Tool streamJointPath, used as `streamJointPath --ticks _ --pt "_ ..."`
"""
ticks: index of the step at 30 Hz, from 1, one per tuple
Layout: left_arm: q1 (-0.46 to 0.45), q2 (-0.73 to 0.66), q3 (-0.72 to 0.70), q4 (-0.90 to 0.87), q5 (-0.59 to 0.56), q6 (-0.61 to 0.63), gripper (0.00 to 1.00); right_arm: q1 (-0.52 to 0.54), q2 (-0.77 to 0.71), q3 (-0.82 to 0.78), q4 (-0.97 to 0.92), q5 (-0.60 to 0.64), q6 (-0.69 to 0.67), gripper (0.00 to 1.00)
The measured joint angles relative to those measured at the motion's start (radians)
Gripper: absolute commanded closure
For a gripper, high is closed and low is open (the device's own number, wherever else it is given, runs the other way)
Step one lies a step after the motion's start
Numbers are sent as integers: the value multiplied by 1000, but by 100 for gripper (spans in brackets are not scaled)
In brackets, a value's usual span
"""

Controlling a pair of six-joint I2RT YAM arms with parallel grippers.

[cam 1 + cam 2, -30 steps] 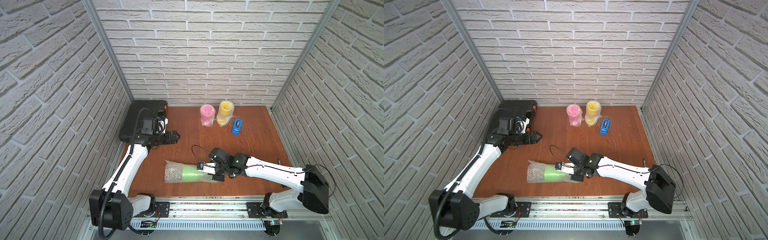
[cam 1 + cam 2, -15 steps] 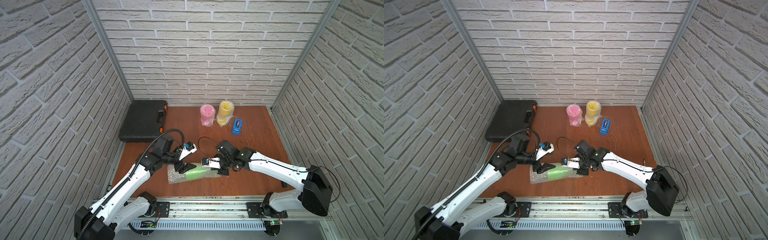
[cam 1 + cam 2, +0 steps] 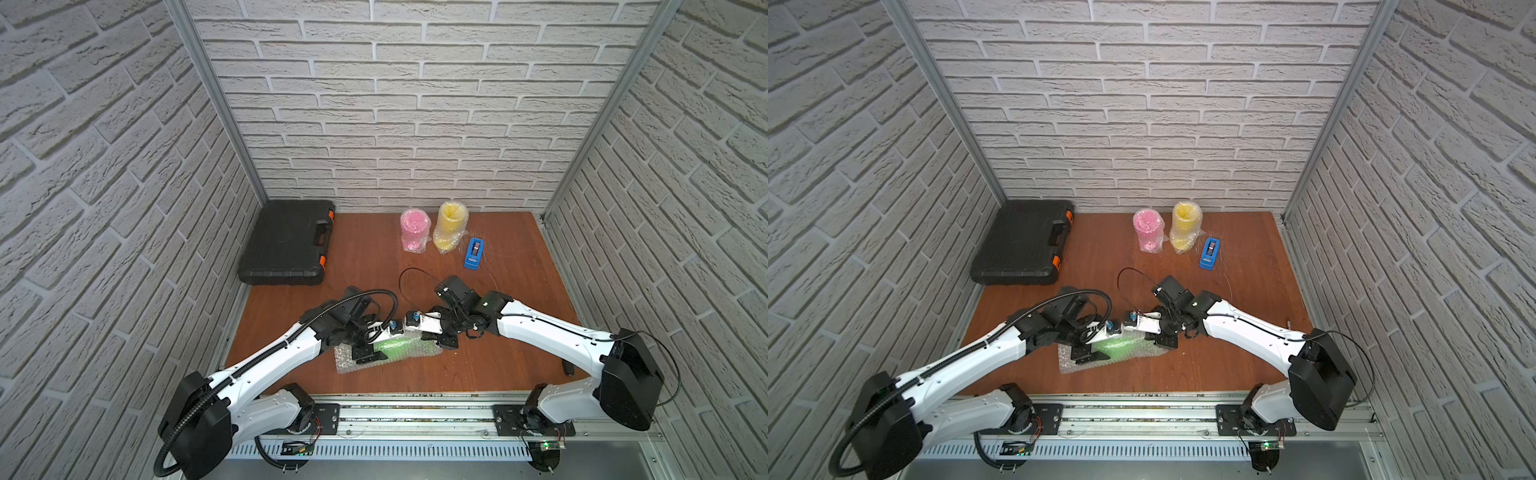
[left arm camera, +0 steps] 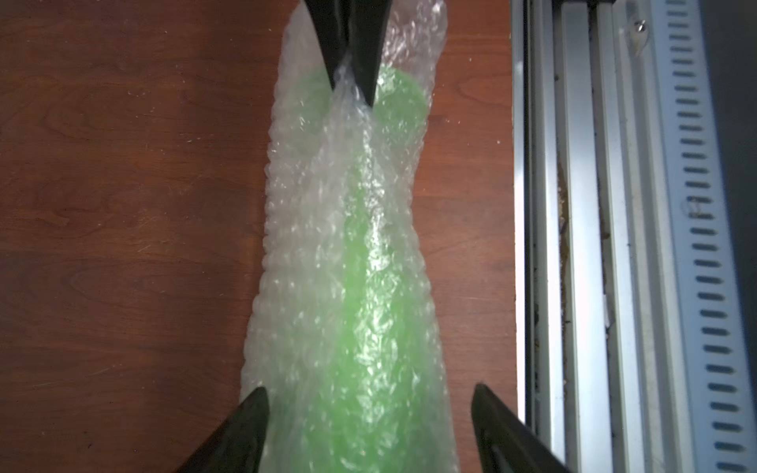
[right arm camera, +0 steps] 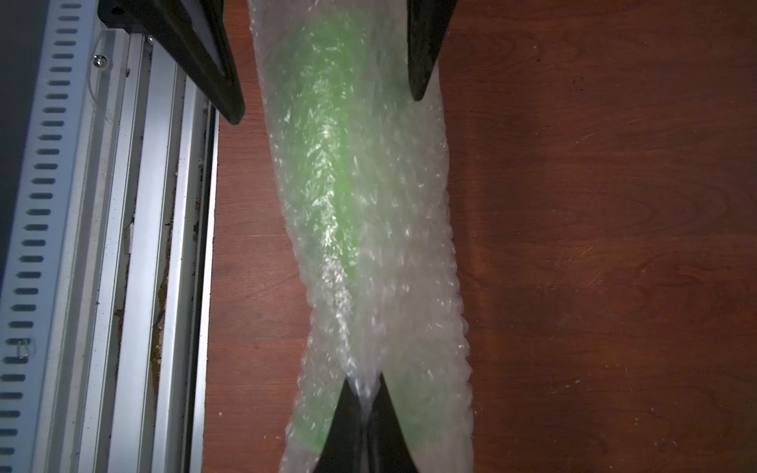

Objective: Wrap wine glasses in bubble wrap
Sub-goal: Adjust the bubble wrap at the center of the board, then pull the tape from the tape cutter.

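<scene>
The lime green goblet point(image 4: 360, 327) lies on its side near the desk's point(image 4: 123, 204) front edge, rolled in cloudy, pimpled bubble wrap point(image 4: 295, 245). The left fingers point(image 4: 245, 434) stand wide, one on each side of its bowl end. The right fingers point(image 5: 346, 426) are pinched together on a fold of wrap over its round foot. At the back edge a pink goblet point(image 3: 413, 230) and a yellow goblet point(image 3: 449, 226) stand wrapped beside a blue tape dispenser point(image 3: 473, 253). A black ribbed case point(image 3: 286, 249) fills the back left corner. The desk is reddish wood grain, walled by pale brick point(image 3: 415, 124).
</scene>
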Motion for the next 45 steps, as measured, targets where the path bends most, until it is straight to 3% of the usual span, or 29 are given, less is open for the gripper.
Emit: streamJointPath --ticks 14,18,29,33,37,43,45 --pt "-16 -1 3 2 -99 44 83 -23 44 27 -29 -36 12 97" --pt "-23 12 13 3 -117 46 90 -31 51 32 -34 -40 24 95" --pt "-42 61 39 11 -129 60 94 -79 -28 36 -8 -56 154 59" --pt "-42 60 39 11 -130 60 94 -179 -111 27 72 -43 282 61" --pt "-43 60 39 10 -133 61 93 -347 -118 25 167 -11 465 65" --pt "-47 60 39 11 -143 61 94 -615 5 55 246 -49 744 69" --pt "-47 63 40 11 -144 61 93 -681 96 107 248 -100 809 77"
